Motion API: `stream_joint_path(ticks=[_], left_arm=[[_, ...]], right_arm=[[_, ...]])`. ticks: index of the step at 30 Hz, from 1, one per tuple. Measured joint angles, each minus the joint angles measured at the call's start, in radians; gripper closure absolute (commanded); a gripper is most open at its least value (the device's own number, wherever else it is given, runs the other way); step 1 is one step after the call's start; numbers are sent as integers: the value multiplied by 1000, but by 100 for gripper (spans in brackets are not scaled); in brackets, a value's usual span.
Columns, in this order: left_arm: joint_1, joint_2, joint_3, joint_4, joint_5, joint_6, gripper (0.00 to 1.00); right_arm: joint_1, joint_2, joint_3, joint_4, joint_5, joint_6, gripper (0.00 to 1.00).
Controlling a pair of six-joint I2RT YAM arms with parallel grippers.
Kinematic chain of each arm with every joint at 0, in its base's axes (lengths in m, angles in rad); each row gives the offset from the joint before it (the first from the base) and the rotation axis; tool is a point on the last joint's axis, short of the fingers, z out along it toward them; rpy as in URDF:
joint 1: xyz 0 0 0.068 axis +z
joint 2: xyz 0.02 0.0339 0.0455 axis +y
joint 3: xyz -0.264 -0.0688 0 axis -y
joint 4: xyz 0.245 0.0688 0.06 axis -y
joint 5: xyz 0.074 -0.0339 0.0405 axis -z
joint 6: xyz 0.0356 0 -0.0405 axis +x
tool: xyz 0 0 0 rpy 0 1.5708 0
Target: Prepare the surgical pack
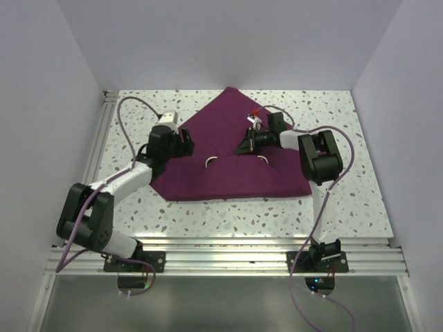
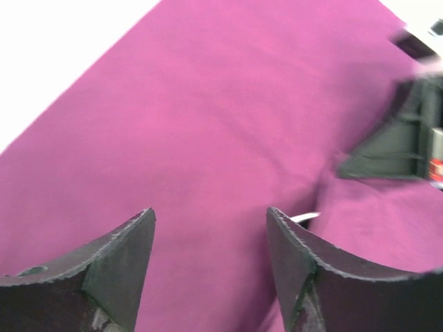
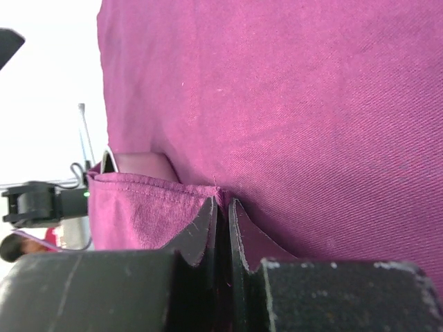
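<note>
The right gripper (image 3: 223,204) is clamped on a hemmed edge of the surgical pack (image 1: 221,176) — a fold of plum cloth is pinched between its fingertips, presumably so that the flap can be drawn across. The left gripper (image 2: 210,214) is held above the cloth's left part with jaws apart and nothing between them, likely placed to take another edge. The cloth is spread, partly folded, mid-way on the speckled table (image 1: 346,152).

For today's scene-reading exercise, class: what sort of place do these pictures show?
Probably a robotics test cell: plain white walls enclose a speckled white tabletop edged by aluminium rails, where a black-and-white left arm and right arm work on a plum-purple woven cloth.
</note>
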State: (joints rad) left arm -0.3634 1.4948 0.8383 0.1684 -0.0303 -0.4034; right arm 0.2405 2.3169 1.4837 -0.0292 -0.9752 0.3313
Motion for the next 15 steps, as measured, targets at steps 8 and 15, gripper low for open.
stream_joint_path(ticks=[8,15], left_arm=[[129,-153,-117,-147,-217,-80,11],[198,-145,-117,-276,-367,-137,10]], right_arm=[[-5,23,10,-2,-54,45,100],[-5,32,4,-11,-95,58,100]])
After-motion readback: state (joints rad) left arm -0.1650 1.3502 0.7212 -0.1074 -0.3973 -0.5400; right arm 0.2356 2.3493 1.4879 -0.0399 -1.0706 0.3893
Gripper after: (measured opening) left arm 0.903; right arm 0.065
